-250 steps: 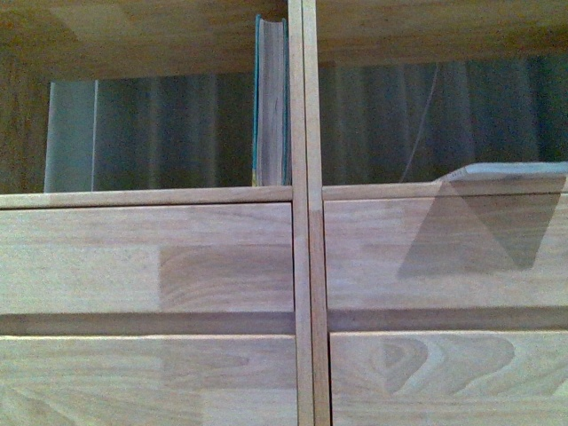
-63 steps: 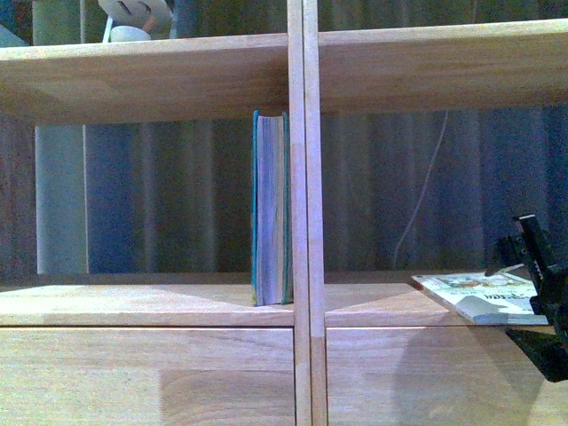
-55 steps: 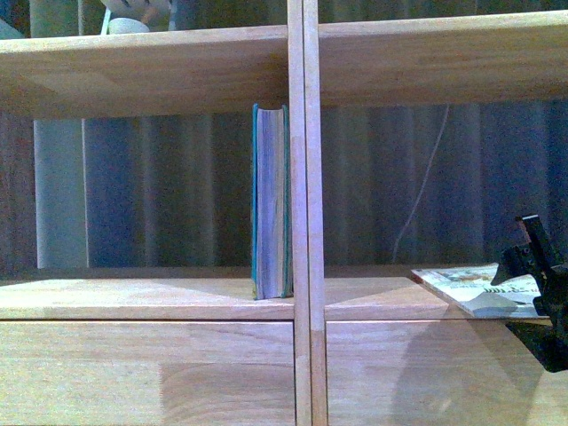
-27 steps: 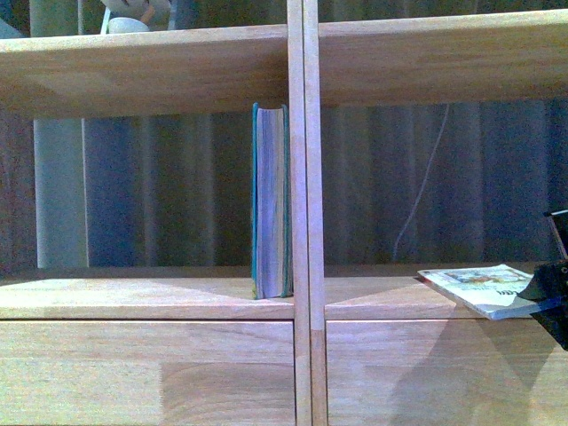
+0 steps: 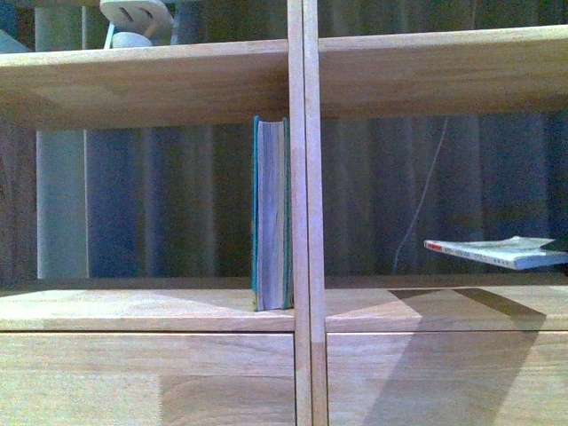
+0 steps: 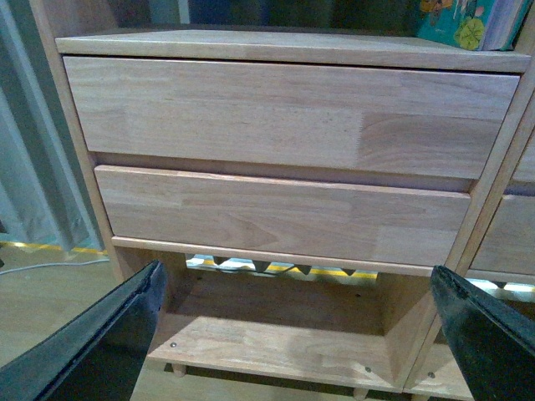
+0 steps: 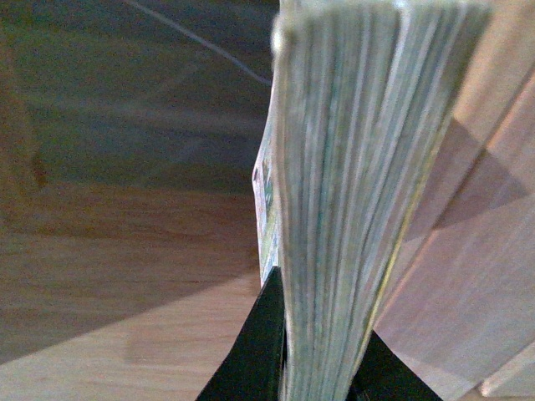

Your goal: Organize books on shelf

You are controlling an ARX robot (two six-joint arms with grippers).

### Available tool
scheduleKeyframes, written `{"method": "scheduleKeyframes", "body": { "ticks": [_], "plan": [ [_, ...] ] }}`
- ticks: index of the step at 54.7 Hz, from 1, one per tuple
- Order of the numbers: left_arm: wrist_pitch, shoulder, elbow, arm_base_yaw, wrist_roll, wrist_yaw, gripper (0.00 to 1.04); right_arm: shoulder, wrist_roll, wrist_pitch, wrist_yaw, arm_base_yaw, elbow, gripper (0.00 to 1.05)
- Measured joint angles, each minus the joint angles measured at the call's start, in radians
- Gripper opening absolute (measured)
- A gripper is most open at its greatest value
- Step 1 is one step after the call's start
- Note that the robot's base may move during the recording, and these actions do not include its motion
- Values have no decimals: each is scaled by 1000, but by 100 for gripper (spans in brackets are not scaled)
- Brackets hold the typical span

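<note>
the shelf (image 5: 160, 306) is split by a central upright divider (image 5: 303, 177), and everything here is placed from that upright. the teal book (image 5: 271, 213) stands upright on the board just left of the divider, its greyish page edges facing the front camera and its right side touching or all but touching the upright. the same book's lower corner shows at the edge of the left wrist view, with a bit of flowered cover on it.

right of the divider and well apart from it, the paperback (image 5: 497, 253) hangs roughly level in the air above the board, touching no wood, with its shadow spread across the board and the drawer front beneath. in the right wrist view its page edge fills the middle of the picture, and the right pincer (image 7: 322, 372) is pinching it from both sides – one dark finger (image 7: 247, 355) on each face of the book. in the front view only a dark sliver of that pincer shows at the book's far end.

the left pincer (image 6: 297, 280) is spread wide and holds nothing. it faces the two drawer fronts (image 6: 284, 117) left of the divider, below the teal book's board, with an open low cubby under them.

a pale curtain (image 6: 33, 167) hangs beside the shelf on the side far from the divider – and a whitish object (image 5: 133, 16), too cropped to name, sits on the upper board left of the divider.
</note>
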Motion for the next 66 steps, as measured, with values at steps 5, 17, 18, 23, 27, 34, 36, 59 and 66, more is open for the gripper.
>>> {"method": "scheduleKeyframes", "body": {
  "ticks": [5,17,18,23,27,34,36,59,66],
  "plan": [
    [-23,18,8,38,8,125,98,-27,11,7,-9,-7,0,7],
    [16,205,139,239,-68,633,98,-82,37,34,-63,-10,-13,7],
    [27,216,150,247,-77,650,98,-86,38,36,-68,-10,-15,7],
    [106,314,241,297,-160,763,98,-128,54,60,-113,-7,-31,7],
    [173,394,305,323,-238,842,98,-161,59,89,-154,2,-42,7],
    [342,548,412,346,-422,930,98,-220,63,140,-222,30,-61,7],
    [411,608,449,347,-498,949,98,-238,63,156,-245,44,-67,7],
    [1056,1071,722,164,-1351,919,98,-298,27,262,-322,165,-97,7],
    [1023,1111,763,35,-1363,867,98,-328,24,275,-342,203,-121,7]
  ]
}}
